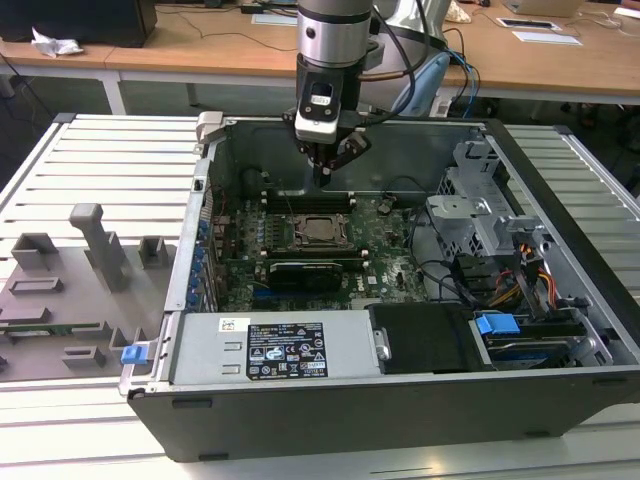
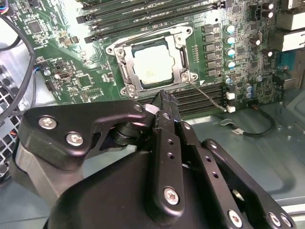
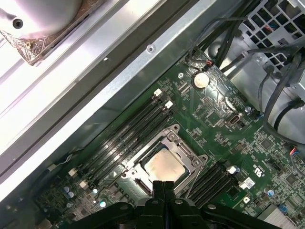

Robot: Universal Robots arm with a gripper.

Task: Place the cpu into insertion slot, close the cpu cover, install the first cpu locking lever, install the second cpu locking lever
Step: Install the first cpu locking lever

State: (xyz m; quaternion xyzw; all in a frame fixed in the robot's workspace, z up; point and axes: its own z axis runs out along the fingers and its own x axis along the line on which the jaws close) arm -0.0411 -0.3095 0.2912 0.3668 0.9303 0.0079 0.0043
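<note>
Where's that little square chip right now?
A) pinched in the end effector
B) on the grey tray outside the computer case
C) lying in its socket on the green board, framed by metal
C: in the second wrist view the chip lies flat inside the metal frame, while the end effector near it is shut and holds nothing.

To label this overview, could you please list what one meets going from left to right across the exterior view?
Tall grey post → blue clip → cpu → silver drive cage.
</note>
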